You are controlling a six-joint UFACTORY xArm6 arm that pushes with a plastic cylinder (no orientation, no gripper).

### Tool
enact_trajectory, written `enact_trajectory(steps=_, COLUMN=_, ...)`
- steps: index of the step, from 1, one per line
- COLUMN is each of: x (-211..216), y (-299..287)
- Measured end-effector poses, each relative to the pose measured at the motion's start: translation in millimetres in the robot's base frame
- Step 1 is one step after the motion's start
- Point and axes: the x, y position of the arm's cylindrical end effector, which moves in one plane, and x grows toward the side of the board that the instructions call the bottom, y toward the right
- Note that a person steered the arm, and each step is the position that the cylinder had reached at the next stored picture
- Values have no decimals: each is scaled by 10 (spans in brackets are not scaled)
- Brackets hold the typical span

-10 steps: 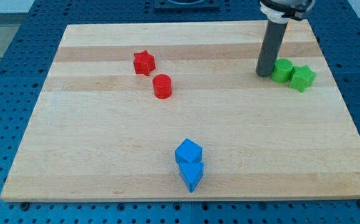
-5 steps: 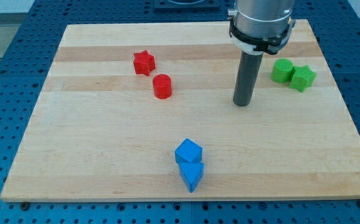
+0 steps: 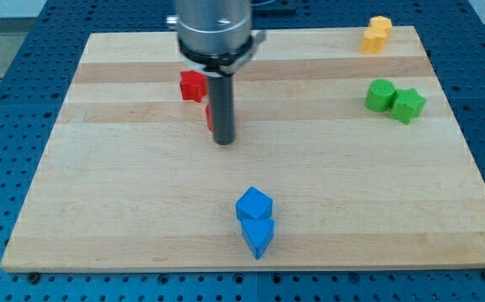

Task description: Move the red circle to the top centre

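Note:
The red circle (image 3: 210, 117) is mostly hidden behind my rod; only a red sliver shows at the rod's left edge. My tip (image 3: 223, 141) rests on the board just below and right of the red circle, close to it or touching; I cannot tell which. The red star (image 3: 191, 85) lies up and left of the circle, partly covered by the arm.
A blue cube (image 3: 253, 204) and a blue block (image 3: 258, 236) sit together at the bottom centre. A green circle (image 3: 380, 95) and a green star (image 3: 408, 105) lie at the right. Two yellow blocks (image 3: 377, 33) sit at the top right corner.
My rod has swept from the right side of the board leftwards to the red circle. It now covers most of the circle. The yellow blocks have come into view. No block has visibly moved.

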Motion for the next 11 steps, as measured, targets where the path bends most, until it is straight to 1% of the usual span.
enact_trajectory(steps=1, x=-18, y=-155)
enact_trajectory(steps=3, x=-269, y=300)
enact_trajectory(steps=5, x=-311, y=-209)
enact_trajectory(steps=6, x=-530, y=-27)
enact_trajectory(steps=8, x=-879, y=692)
enact_trajectory(steps=9, x=-812, y=745)
enact_trajectory(steps=10, x=-794, y=1100)
enact_trajectory(steps=11, x=-841, y=1291)
